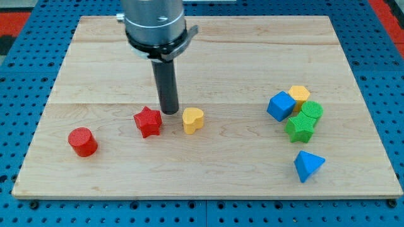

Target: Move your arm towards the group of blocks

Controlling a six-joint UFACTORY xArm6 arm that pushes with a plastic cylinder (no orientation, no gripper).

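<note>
My tip [169, 111] rests on the wooden board [208, 57], just above the gap between a red star [148, 122] to its left and a yellow heart [192, 120] to its right. A group of blocks sits at the view's right: a blue cube [281, 105], a yellow hexagon [299, 95], a green cylinder [311, 111] and a green star [299, 128], all close together. A blue triangle [308, 165] lies a little below that group. The tip is far to the left of the group.
A red cylinder [83, 141] stands alone at the lower left of the board. The board lies on a blue perforated table [25, 82]. The arm's grey body [154, 25] hangs over the board's top left-centre.
</note>
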